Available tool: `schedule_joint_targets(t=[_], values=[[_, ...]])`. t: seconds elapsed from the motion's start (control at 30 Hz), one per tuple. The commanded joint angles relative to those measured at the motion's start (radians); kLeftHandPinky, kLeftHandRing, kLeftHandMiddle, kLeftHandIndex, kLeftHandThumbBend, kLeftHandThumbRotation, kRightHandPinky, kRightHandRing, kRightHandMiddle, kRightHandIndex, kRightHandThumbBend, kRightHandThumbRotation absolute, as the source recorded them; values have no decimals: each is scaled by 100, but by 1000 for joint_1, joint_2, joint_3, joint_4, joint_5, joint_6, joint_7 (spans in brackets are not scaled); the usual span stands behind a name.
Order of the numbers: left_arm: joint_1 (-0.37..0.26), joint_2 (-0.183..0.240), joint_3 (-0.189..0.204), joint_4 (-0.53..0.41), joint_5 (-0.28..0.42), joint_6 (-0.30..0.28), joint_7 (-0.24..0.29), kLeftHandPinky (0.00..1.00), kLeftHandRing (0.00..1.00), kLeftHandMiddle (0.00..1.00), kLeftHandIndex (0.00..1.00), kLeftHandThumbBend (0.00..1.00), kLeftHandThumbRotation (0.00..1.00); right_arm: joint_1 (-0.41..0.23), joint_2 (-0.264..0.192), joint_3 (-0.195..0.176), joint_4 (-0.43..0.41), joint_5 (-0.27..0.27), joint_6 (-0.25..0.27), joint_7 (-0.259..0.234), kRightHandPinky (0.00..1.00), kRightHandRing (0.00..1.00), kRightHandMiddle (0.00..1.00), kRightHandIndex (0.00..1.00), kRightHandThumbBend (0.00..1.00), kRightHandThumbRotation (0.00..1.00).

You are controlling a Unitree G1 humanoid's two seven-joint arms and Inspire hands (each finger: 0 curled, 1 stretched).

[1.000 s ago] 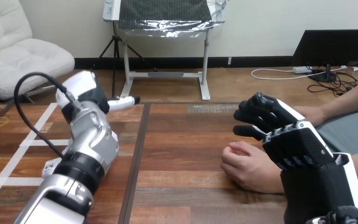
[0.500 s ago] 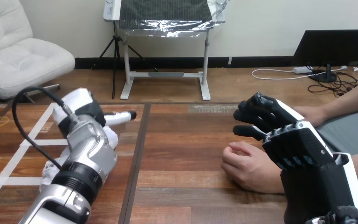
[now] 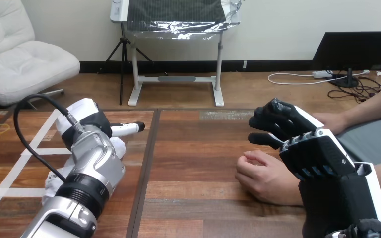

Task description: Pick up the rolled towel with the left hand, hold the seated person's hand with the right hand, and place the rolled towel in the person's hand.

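Wooden table (image 3: 198, 148) of long brown planks, smooth with a dull sheen, crossed at far left by strips of white tape (image 3: 27, 151). Lying on it just right of the tape, the rolled towel (image 3: 117, 148): white, soft, crumpled at the edges, mostly hidden beneath the silver left forearm. Over it, the left hand (image 3: 87, 116), white shell uppermost; cannot tell whether closed on the cloth or merely resting there. Probably light and squashy, giving under any squeeze, neither slippery nor fragile, yet liable to unroll if taken by one loose end; best wrapped round the middle of the roll, across its width, firmly enough to keep the layers together. Past the dark seam between the planks, bare wood, then the person's hand (image 3: 260, 174), loosely closed, knuckles up, resting on the table. Just right of and above it, the right hand (image 3: 315, 153), hard black casing with white edges, fingers (image 3: 270, 121) curled with nothing seen inside them, overlapping the person's wrist from above; contact there impossible to judge
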Motion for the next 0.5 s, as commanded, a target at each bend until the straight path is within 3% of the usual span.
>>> schedule_joint_targets(t=[0.0, 0.47], values=[[-26, 4, -15, 19, 17, -17, 28, 100, 100, 100, 97, 90, 66, -36, 3, -5, -33, 8, -16, 0, 73, 80, 81, 81, 94, 100], [-38, -5, -26, 125, 8, -62, 66, 100, 100, 100, 98, 91, 64, -36, -7, -6, -37, 30, -13, 8, 73, 80, 81, 81, 94, 100]])
